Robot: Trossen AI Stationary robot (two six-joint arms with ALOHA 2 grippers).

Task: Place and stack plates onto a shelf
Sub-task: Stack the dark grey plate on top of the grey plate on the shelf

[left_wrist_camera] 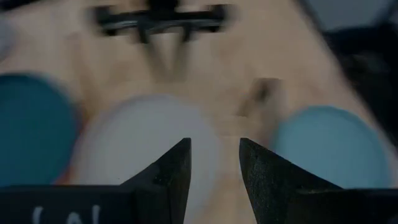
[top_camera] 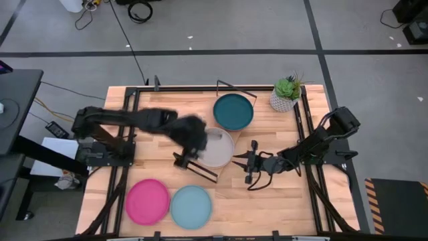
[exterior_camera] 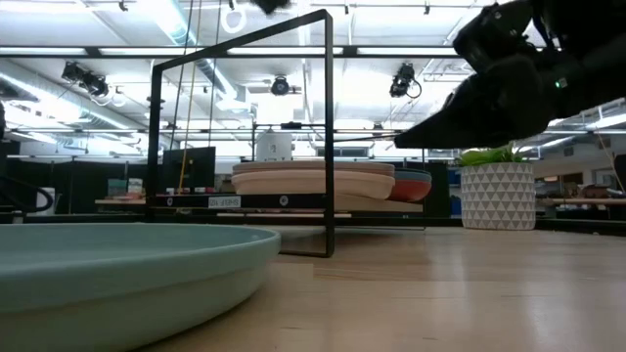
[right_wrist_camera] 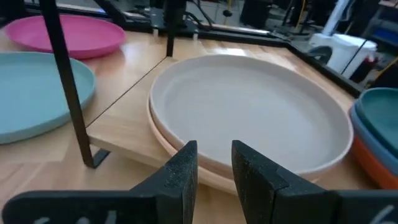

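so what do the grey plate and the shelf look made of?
Grey plate: matte with no glare and a soft rounded rim, likely ceramic or melamine; can't tell which. Shelf: pale wooden board with visible grain, with a thin black frame, probably metal wire.

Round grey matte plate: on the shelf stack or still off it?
On. The round grey matte plate lies flat atop a peach plate on the light wooden shelf board; neither gripper holds it.

grey floor [top_camera: 221, 27] with dark tape lines, ceiling lights [exterior_camera: 281, 86] beyond
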